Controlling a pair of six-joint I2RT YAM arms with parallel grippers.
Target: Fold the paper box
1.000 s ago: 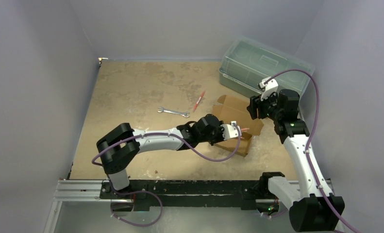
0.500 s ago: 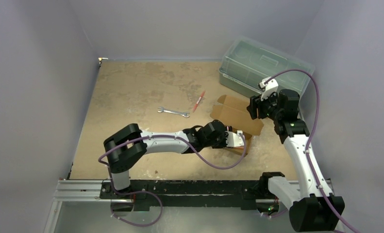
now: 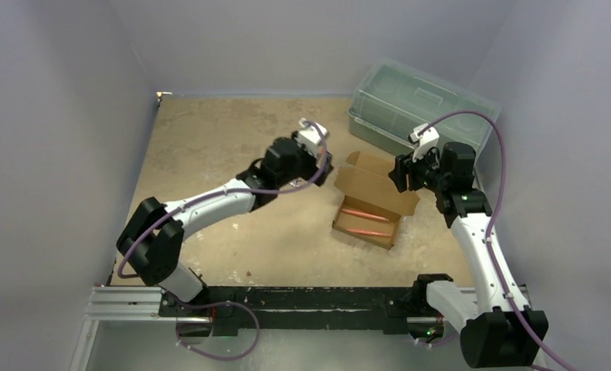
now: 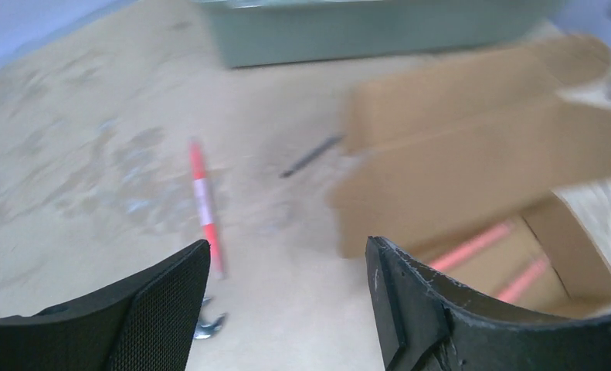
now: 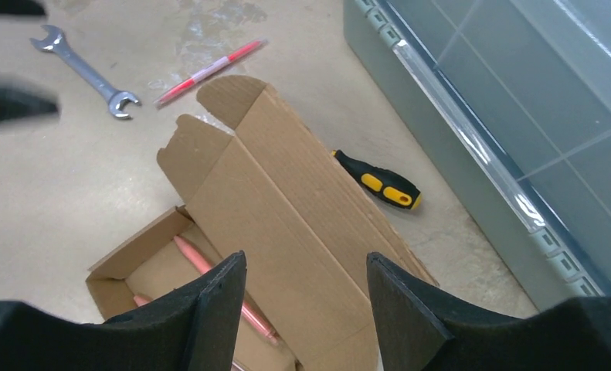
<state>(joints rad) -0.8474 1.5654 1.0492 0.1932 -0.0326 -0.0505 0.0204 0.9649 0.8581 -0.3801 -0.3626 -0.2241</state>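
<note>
Both my ends are free: my left gripper [image 4: 286, 246] has its jaws spread wide with nothing between them, and my right gripper [image 5: 306, 259] is likewise parted and holds nothing. The plain brown cardboard paper box [image 3: 371, 205] lies on the sandy mottled tabletop [image 3: 225, 139] just beside the large translucent green-tinted plastic lidded bin [image 3: 418, 97], on the bin's near side. Its tray faces up and its long lid panel stands open on the side toward the bin. Two slim pink pens [image 3: 364, 215] lie in the tray. I judge the box light, fairly stiff across its panels but weak at the creases, so it will likely slide or tip under a push, and its thin flaps would crumple under a hard pinch. The best hold looks to be the lid's free long edge, pinched near its middle, while my other gripper steadies the tray wall farthest from the bin. The rounded end tabs [image 5: 229, 97] probably need tucking first.
</note>
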